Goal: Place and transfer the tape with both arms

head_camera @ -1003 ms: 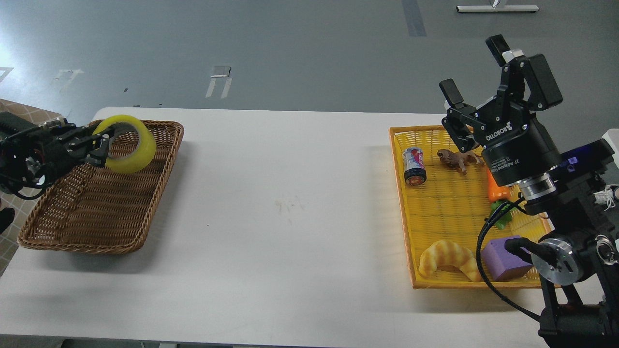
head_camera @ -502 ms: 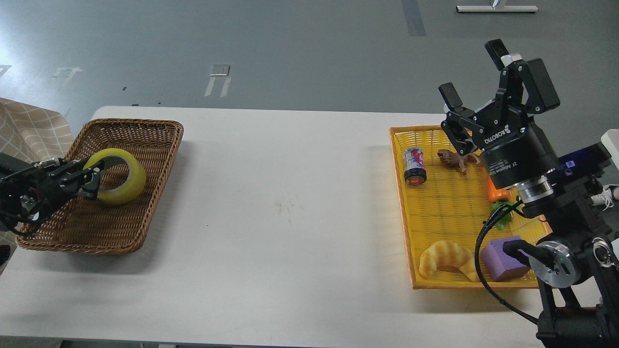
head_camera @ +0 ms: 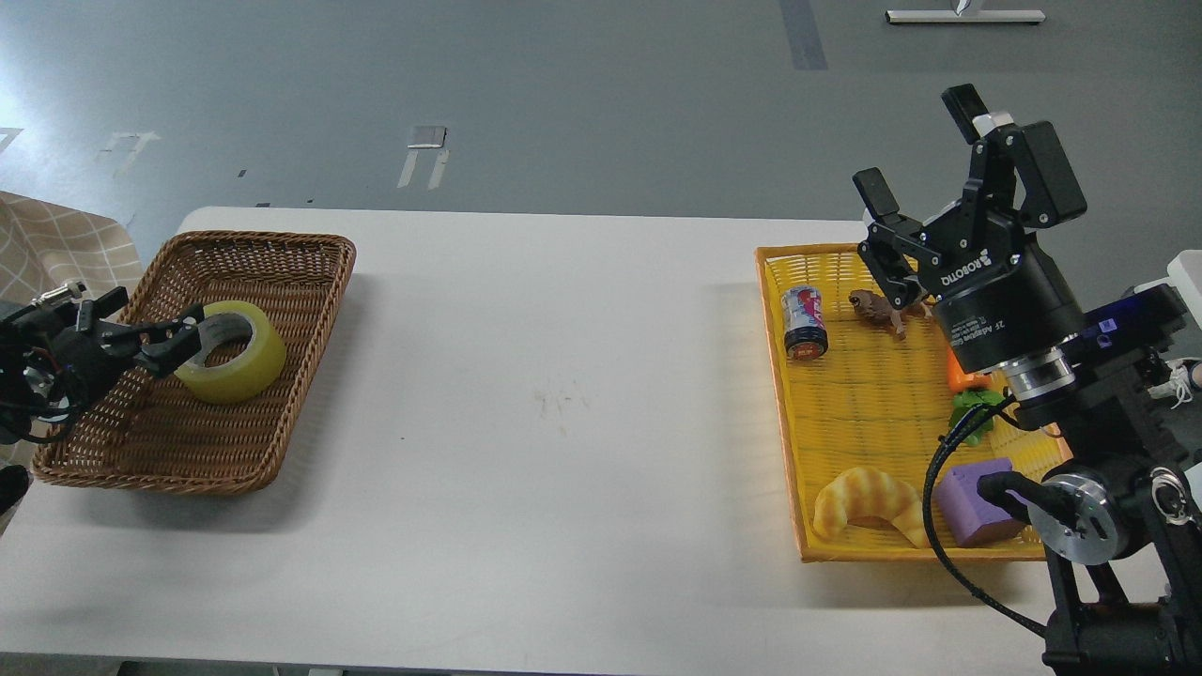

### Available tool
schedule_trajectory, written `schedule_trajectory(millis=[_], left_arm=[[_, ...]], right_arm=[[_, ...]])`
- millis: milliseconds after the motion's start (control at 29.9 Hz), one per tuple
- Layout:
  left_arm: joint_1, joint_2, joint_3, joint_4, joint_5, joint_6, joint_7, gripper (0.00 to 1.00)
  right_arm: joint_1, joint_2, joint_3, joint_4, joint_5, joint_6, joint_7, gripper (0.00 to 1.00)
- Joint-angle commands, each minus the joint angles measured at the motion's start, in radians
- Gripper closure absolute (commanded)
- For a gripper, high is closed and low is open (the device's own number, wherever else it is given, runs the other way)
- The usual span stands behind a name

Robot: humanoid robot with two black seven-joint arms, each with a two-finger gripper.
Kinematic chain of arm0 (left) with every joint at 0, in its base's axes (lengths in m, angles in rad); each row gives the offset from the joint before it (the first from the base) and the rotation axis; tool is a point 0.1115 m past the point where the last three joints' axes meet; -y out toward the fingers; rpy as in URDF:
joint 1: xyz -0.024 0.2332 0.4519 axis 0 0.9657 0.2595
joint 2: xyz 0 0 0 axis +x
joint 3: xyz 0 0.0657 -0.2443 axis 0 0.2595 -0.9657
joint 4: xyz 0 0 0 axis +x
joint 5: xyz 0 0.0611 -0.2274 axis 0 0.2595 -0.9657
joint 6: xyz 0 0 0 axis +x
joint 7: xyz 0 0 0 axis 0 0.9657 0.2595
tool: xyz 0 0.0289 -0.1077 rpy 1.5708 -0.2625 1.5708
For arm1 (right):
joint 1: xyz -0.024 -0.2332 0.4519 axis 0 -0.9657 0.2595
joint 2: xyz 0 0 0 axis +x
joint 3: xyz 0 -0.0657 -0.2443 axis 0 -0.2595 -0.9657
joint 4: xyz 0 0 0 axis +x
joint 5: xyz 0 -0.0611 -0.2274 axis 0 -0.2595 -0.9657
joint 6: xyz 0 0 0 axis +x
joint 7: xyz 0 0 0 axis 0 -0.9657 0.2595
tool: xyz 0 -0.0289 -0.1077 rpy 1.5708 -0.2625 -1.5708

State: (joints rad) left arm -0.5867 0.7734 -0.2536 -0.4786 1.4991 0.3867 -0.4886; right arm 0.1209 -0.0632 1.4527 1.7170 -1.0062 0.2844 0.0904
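Partly cut off by the left edge of the frame, the left arm shows only its far end, and the left gripper (head_camera: 178, 340) is dark against the weave. Its fingers (head_camera: 188, 329) reach the near rim of the tape (head_camera: 230, 351), one seemingly inside the core hole, and they have opened to let go of the roll. The tape lies flat, hole upward, on the floor of the brown wicker basket (head_camera: 282, 427) at the left of the frame.

At the right, the right gripper (head_camera: 925, 150) is raised above the far end of the yellow tray (head_camera: 784, 413), with its fingers spread wide and nothing between them. The right arm hides part of the tray's right side; a carrot (head_camera: 960, 377) and a green item (head_camera: 972, 418) behind it are only partly visible. The can (head_camera: 805, 321), brown animal figure (head_camera: 878, 307), croissant (head_camera: 869, 505) and purple block (head_camera: 977, 500) lie in the tray.

Compared with half a second ago, the tape has gone from tilted and lifted to resting flat in the basket, and the left gripper has drawn slightly leftward. The right gripper has barely shifted.
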Motion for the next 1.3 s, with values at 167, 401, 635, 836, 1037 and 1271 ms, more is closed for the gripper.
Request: schedule_trajectory(millis=[167, 401, 635, 836, 1037, 1271], left_arm=[[-0.087, -0.154, -0.006, -0.011, -0.417, 0.004, 0.000, 0.02], [-0.202, -0.186, -0.015, -0.208, -0.545, -0.005, 0.000, 0.02], [-0.260, -0.160, -0.074, -0.601, -0.704, -0.003, 0.000, 0.02], [-0.225, -0.229, -0.121, -0.787, -0.749, -0.003, 0.000, 0.02], [-0.202, -0.316, -0.202, -0.824, -0.896, -0.006, 0.000, 0.02], [-0.148, -0.387, -0.202, -0.887, -0.922, -0.023, 0.000, 0.02]], right_arm=[[-0.015, 0.020, 0.003, 0.006, 0.000, 0.004, 0.000, 0.00], [-0.023, 0.019, 0.002, 0.006, 0.000, 0.006, 0.000, 0.00], [-0.026, 0.013, 0.006, 0.007, -0.009, 0.006, 0.000, 0.00], [-0.015, 0.011, 0.006, 0.004, -0.058, 0.006, 0.000, 0.00], [0.048, 0.010, 0.003, -0.010, -0.144, 0.002, 0.000, 0.00], [0.121, 0.022, 0.000, -0.060, -0.161, -0.005, -0.012, 0.00]])
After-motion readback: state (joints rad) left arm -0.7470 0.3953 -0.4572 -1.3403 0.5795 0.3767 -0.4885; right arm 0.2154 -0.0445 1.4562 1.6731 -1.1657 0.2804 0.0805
